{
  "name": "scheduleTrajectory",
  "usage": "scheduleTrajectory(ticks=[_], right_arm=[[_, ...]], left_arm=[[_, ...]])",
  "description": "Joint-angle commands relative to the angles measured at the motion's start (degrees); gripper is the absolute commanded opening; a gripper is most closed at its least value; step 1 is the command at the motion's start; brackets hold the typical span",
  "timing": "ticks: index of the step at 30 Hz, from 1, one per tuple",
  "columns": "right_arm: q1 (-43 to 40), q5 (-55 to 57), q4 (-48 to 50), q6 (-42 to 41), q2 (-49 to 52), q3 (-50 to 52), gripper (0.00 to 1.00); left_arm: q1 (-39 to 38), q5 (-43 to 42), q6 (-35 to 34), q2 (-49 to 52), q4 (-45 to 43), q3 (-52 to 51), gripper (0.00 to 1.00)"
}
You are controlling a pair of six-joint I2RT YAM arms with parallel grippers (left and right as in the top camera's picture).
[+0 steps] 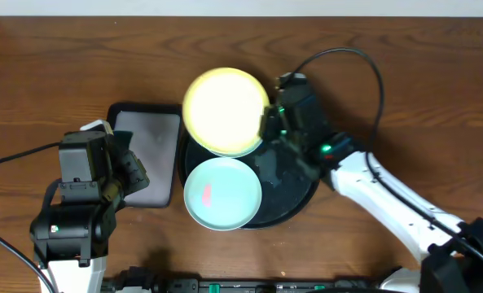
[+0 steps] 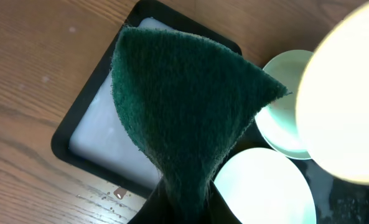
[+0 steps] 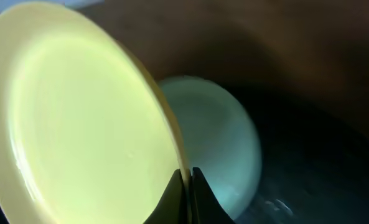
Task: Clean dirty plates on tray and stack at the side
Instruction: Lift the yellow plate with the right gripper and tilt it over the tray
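The right gripper [image 3: 185, 179] is pinched onto the rim of the pale yellow plate [image 1: 223, 110], its two dark fingers pressed to either face of the edge. It holds the plate lifted over the far part of the round black tray [image 1: 294, 199]. The yellow plate looks clean and glossy, and overexposed from overhead. Directly below it, a mint-green plate [image 3: 218, 140] lies on the tray, mostly hidden from above. A second mint-green plate [image 1: 222, 194] sits on the tray's near left part, overhanging the rim slightly, with a small reddish smear left of its centre. The tray's bare surface is dark and shiny. The left gripper [image 2: 183, 204] is clamped on the lower end of a dark green scouring pad [image 2: 184, 106], which stands up from the fingers as a broad, fuzzy-edged flap. This gripper hangs above the rectangular black tray [image 1: 147, 110], whose inside is whitish and which lies just left of the round tray. Everything rests on a brown wooden table [image 1: 46, 73].
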State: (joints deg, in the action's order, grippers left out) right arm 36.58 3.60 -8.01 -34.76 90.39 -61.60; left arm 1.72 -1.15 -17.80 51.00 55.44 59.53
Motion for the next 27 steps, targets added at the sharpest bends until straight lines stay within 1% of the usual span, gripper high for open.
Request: scheduleTrajectory(ticks=[1,3,9,12,15,19,22,24,26,27], right_arm=[[5.79,10.71,6.38,-1.84,3.34,-1.03,0.01],[7.89,12.46,10.14,-1.81,5.25,-1.03,0.01],[12.52,14.60,21.29,-1.25,13.51,-2.12,0.02],[13.77,14.62,23.87,0.13,18.78,-5.64,0.02],[15.08,14.62,23.76,3.82,24.94,-12.81,0.01],[17.49,18.29,23.39,12.48,30.97,-22.27,0.01],[19.26,23.67,23.50,21.92,32.24,-26.86,0.01],[20.24,27.47,24.41,29.33,32.20,-28.63,0.01],[21.18,29.35,27.30,40.59,32.20,-30.08,0.01],[21.33,29.33,28.20,43.25,32.20,-30.18,0.01]], left_arm=[[0.15,0.87,-0.22,-0.04,-0.02,0.15,0.08],[0.15,1.18,-0.24,-0.07,0.33,0.15,0.08],[0.15,1.86,-0.24,-0.22,5.14,0.15,0.08],[0.15,2.01,-0.24,-0.24,6.64,0.15,0.08],[0.15,2.01,-0.24,-0.24,7.43,0.15,0.08],[0.15,2.03,-0.22,-0.26,7.52,0.15,0.08],[0.15,2.05,-0.22,-0.26,7.52,0.15,0.08],[0.15,2.19,-0.22,-0.26,7.52,0.15,0.08],[0.15,3.52,-0.24,-0.26,7.52,0.15,0.08],[0.15,4.28,-0.24,-0.26,7.52,0.15,0.08]])
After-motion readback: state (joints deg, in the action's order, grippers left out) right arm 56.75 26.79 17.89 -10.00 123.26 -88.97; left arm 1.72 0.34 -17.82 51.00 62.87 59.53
